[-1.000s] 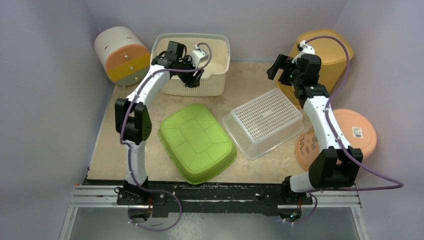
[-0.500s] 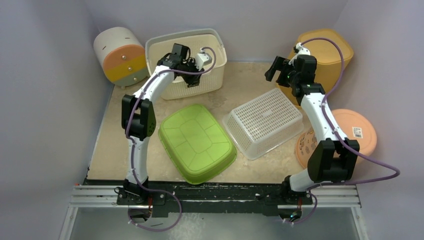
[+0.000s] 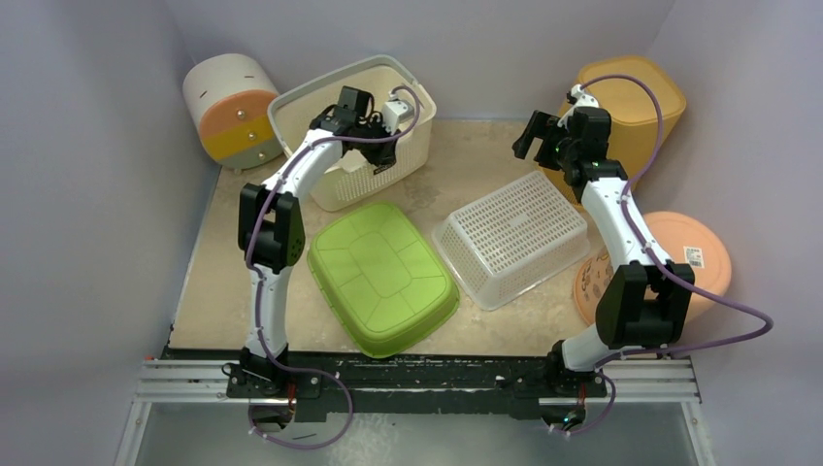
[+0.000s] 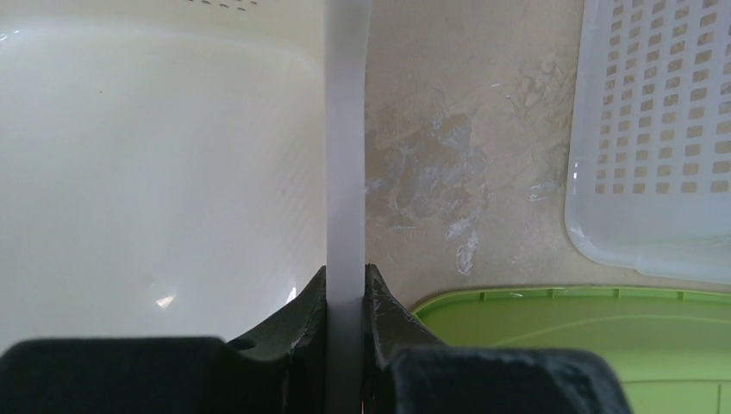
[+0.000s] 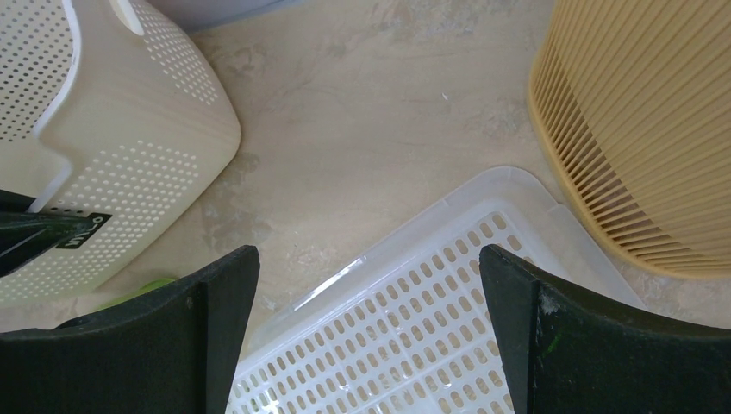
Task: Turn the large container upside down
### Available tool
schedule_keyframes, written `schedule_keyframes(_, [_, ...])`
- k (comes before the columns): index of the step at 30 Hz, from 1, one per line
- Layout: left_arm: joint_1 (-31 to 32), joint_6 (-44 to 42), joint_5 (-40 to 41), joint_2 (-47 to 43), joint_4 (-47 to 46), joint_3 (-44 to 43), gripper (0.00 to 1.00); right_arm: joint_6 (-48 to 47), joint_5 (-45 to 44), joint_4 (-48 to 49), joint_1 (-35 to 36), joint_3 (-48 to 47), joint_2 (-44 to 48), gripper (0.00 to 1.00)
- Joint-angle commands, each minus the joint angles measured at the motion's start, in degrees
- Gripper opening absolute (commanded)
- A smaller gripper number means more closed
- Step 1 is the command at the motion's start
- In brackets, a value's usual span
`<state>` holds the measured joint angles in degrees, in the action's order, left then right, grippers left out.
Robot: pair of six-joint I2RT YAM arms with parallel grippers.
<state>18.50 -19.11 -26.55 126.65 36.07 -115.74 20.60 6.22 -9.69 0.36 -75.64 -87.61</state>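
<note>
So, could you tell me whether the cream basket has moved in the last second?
Yes: the basket has tilted and swung left, its corner nearer the drum, the left gripper shut on its rim.

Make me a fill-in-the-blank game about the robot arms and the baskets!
The left gripper is ____ on the cream basket's rim.
The right gripper holds nothing; it is wide ____.
The green tub lies upside ____.
The white basket lies beside the green tub, also bottom ____.
Missing words: shut, open, down, up.
</note>
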Motion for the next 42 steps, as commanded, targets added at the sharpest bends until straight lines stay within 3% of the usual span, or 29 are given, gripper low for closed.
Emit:
schedule_keyframes(1, [-2.07,4.27,3.57,3.1,2.17,0.86,0.0,0.49,0.99,1.99,0.01,-1.57,1.54,1.0])
schedule_keyframes(3, [-2.0,4.81,4.92,3.59,2.46,1.01,0.11,0.48,0.99,1.96,0.07,-1.34,1.8,1.0])
schedule_keyframes(8, [-1.98,4.74,7.01,4.57,4.06,0.84,0.15,0.15,0.97,1.97,0.04,-1.24,2.01,1.0])
schedule_keyframes(10, [-1.98,4.75,7.47,4.83,4.58,0.68,0.12,0.03,0.99,1.96,0.06,-1.27,1.88,1.0])
schedule_keyframes(12, [-1.91,4.97,7.64,4.99,4.66,0.69,0.0,0.02,0.99,2.03,0.05,-1.31,1.77,1.0])
schedule_keyframes(21, [-0.46,5.79,15.46,5.41,6.61,-4.72,0.0,0.14,1.33,2.05,0.05,-1.1,1.99,1.0])
schedule_keyframes(34, [4.32,7.88,29.99,-4.8,4.07,-15.61,0.0,0.61,0.4,2.27,0.08,-1.4,3.69,1.0])
schedule_keyframes(42, [6.14,11.06,29.98,-10.5,-1.92,-17.59,0.0,1.35,0.64,1.27,0.03,-0.2,6.03,1.0])
